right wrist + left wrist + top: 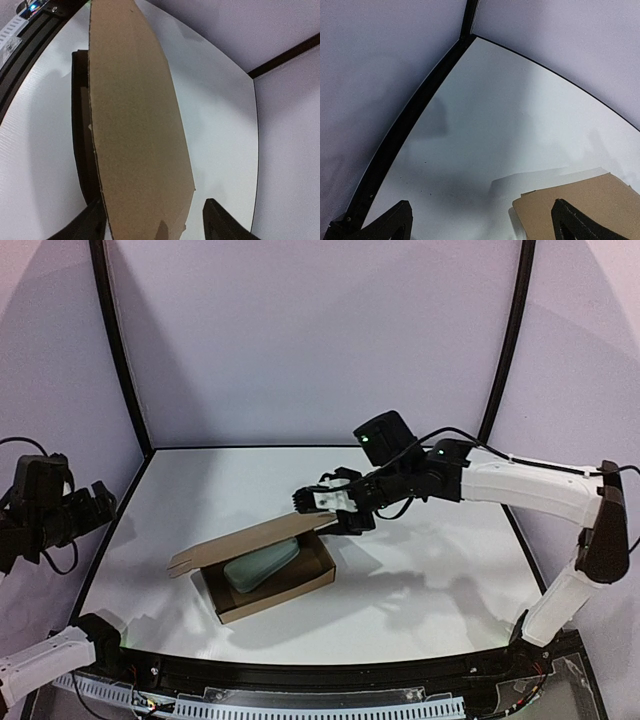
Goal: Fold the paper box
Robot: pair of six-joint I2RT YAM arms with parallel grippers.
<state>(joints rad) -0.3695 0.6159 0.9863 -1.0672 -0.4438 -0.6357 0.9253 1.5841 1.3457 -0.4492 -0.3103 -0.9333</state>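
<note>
- The plain brown corrugated cardboard mailer box (280,596) sits on the white tabletop (430,570) with its tray open and a pale grey-green rounded case (262,565) inside.
- Its long lid flap (245,542) slants up over the tray (free edge toward the front).
- The right gripper (318,505) is at the box's far-right corner, its 2 fingers spread around the lid's end.
- The left gripper (482,220) is well left of the box, fingers apart.
- Tabletop lies open on all 4 sides of the box.

Right tool (316,510) at paper box (250,540) lid
</note>
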